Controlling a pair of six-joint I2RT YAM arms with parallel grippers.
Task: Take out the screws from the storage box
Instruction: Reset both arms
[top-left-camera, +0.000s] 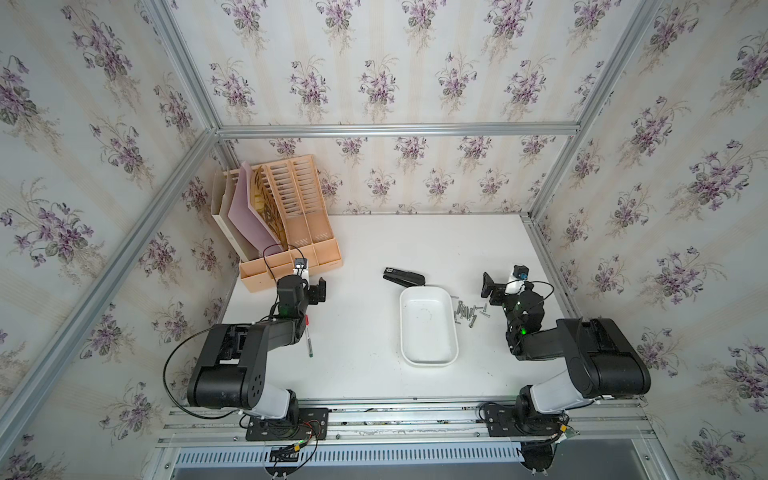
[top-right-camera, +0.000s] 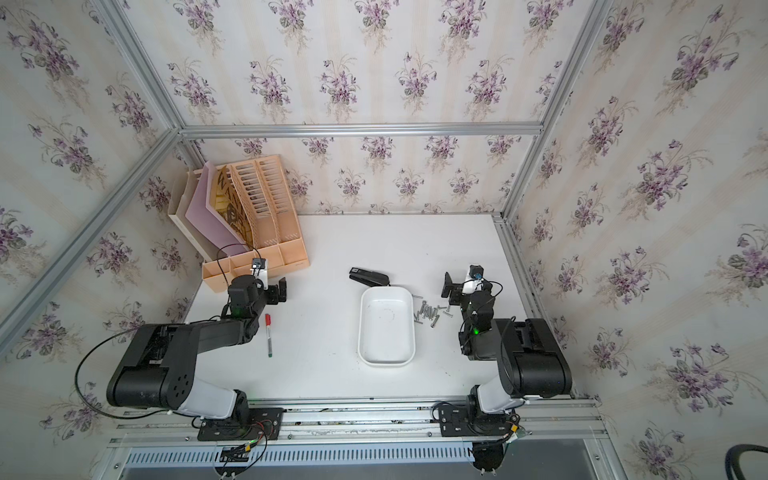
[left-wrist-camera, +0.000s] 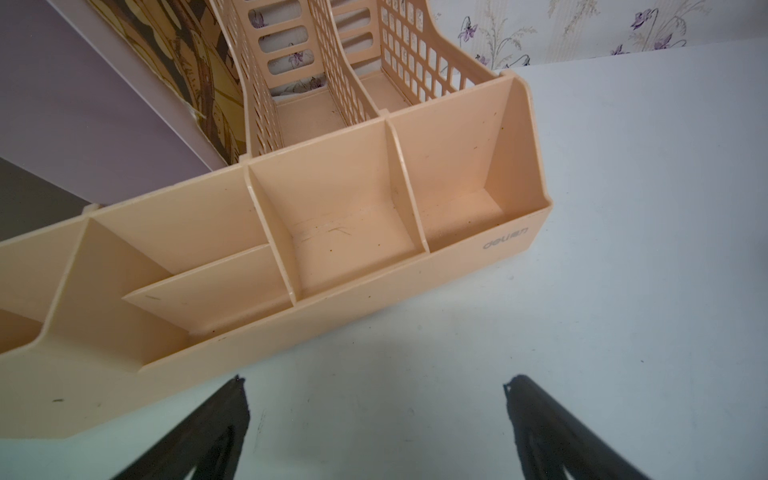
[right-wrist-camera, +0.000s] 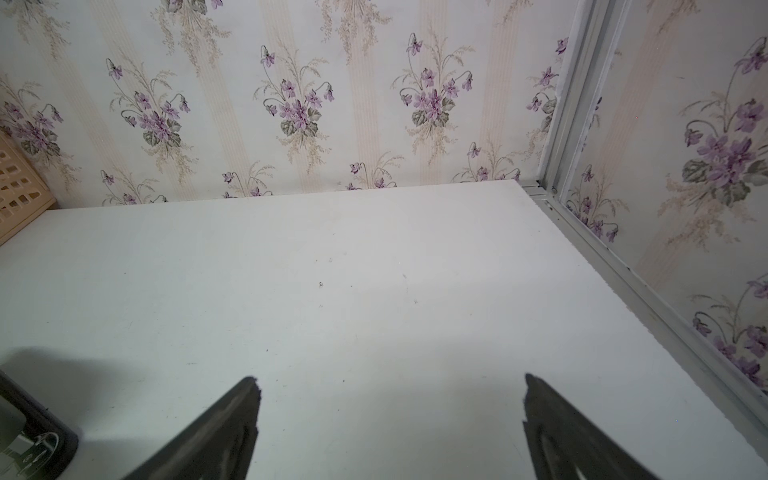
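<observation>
While the left pincer (left-wrist-camera: 374, 384) and right pincer (right-wrist-camera: 390, 384) stand spread wide, holding nothing, the screws (top-left-camera: 467, 312) lie on the table (top-left-camera: 365, 249) just beside the storage box (top-left-camera: 402, 324) edge.

- The file organizer (left-wrist-camera: 415, 291) carries one short word in grey print (left-wrist-camera: 505, 239) at one end of its low front wall, shown in the left wrist view. It appears upright, and its letters cannot be read with certainty.
- The stapler (top-left-camera: 405, 276) bears a small white label (top-left-camera: 390, 271) near its far end in both top views. Any print on it is too small to read.
</observation>
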